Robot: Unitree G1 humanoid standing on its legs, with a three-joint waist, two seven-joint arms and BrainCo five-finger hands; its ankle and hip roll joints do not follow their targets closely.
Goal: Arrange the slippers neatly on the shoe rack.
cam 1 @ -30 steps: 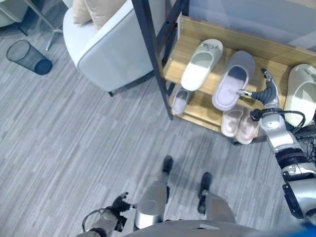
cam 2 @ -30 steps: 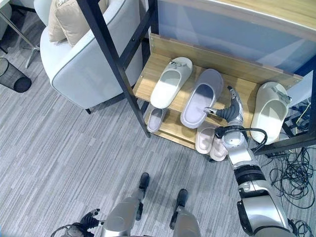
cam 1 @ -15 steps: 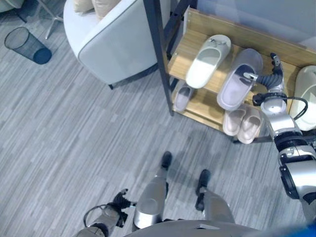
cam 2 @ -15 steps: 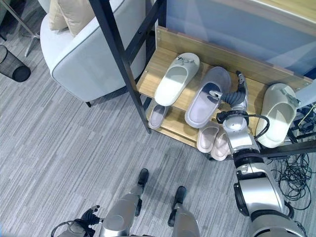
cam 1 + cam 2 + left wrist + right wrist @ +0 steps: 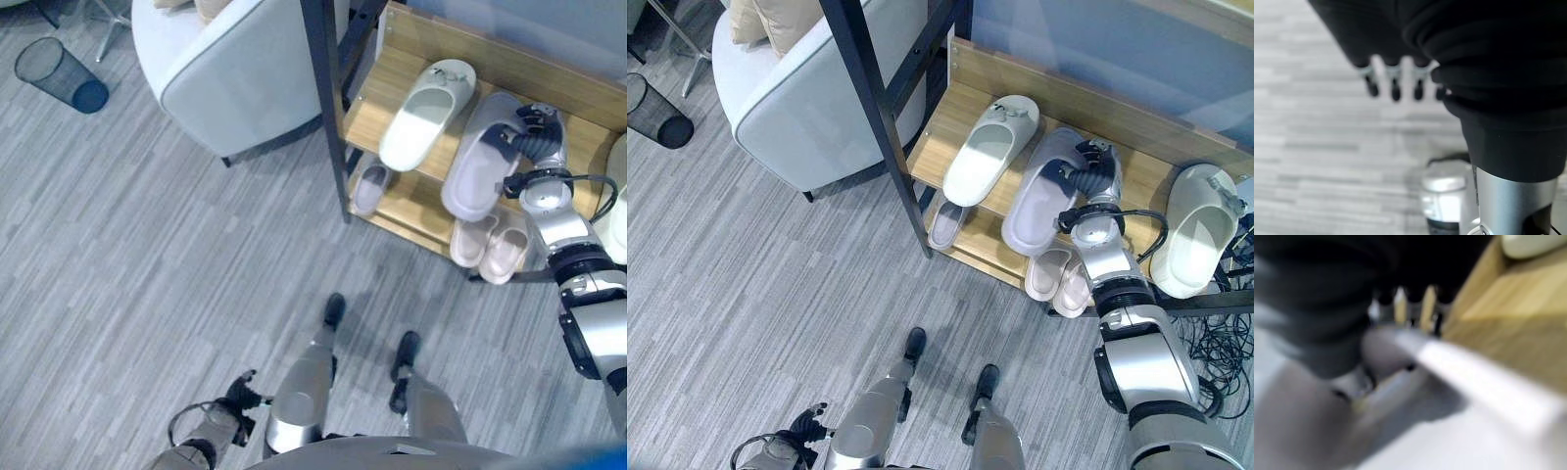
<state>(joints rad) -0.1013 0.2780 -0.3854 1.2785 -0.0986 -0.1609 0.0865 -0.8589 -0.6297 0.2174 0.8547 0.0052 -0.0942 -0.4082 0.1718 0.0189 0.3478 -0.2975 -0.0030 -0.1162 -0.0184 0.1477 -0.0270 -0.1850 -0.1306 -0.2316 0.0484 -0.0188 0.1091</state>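
On the wooden shoe rack's (image 5: 377,108) top shelf a grey slipper (image 5: 472,171) lies beside a white slipper (image 5: 423,116). My right hand (image 5: 1097,172) rests on the grey slipper's upper, with fingers curled over it and the thumb at the opening. The same slipper's grey upper (image 5: 1391,350) sits close under those fingers in the right wrist view. A second white slipper (image 5: 1198,233) lies at the shelf's right end. The lower shelf holds a small grey slipper (image 5: 947,224) and a pink pair (image 5: 1059,278). My left hand (image 5: 237,396) hangs low at the left, its fingers (image 5: 1394,84) relaxed over the floor.
A black upright post (image 5: 329,108) stands at the rack's left front corner. A pale armchair (image 5: 230,78) sits left of it, and a dark mesh wastebasket (image 5: 57,76) further left. Loose cables (image 5: 1220,357) lie on the floor to the right of the rack.
The camera has shifted. My right hand moved from beside the grey slipper onto its upper, and its fingers went from straight to curled round it.
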